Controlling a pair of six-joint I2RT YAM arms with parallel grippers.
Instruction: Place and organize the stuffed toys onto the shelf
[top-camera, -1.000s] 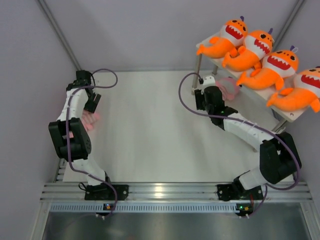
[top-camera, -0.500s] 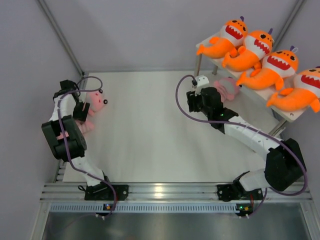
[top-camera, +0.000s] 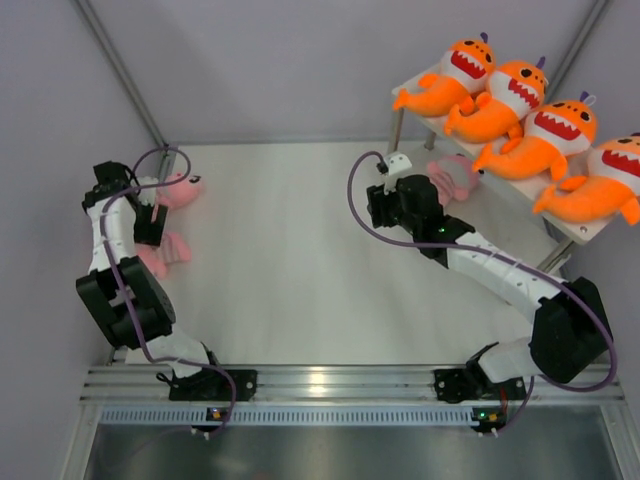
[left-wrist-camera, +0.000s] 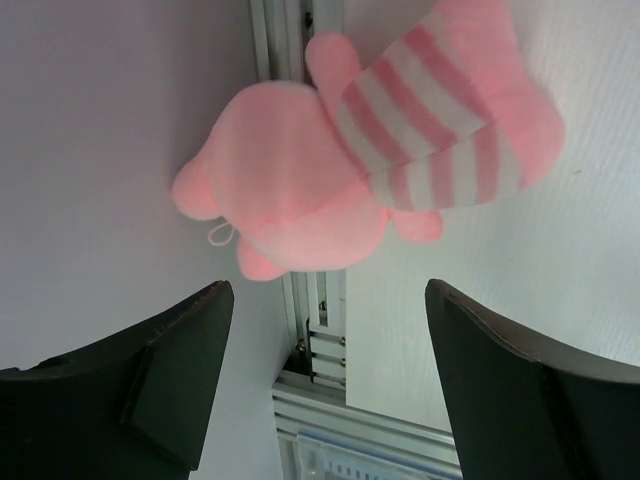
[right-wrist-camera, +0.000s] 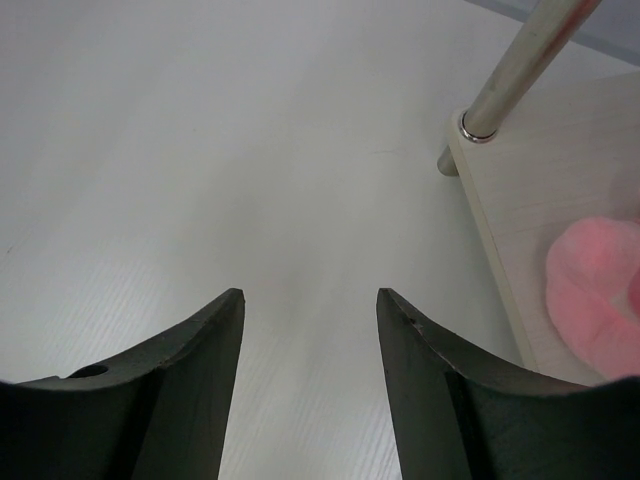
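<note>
Several orange shark plush toys (top-camera: 520, 110) lie in a row on the top board of the shelf (top-camera: 575, 232). A pink plush (top-camera: 450, 178) rests on the lower board (right-wrist-camera: 520, 200), and its edge (right-wrist-camera: 600, 290) shows in the right wrist view. My right gripper (top-camera: 378, 205) (right-wrist-camera: 310, 300) hangs open and empty over the table, just left of the shelf. By the left wall lie a pink striped plush (top-camera: 163, 252) (left-wrist-camera: 380, 150) and a pink one with a face (top-camera: 186, 188). My left gripper (top-camera: 150, 225) (left-wrist-camera: 328, 300) is open, the striped plush just beyond its fingertips.
The left wall (left-wrist-camera: 100, 150) stands right beside the left gripper. An aluminium rail (top-camera: 330, 382) runs along the near edge. A silver shelf leg (right-wrist-camera: 520, 60) stands close to the right gripper's right finger. White table surface (top-camera: 290, 250) spreads between the arms.
My left arm has swung left toward the wall, uncovering the pink plush with a face, and its jaws stand a little wider. My right gripper has drawn back left from the shelf.
</note>
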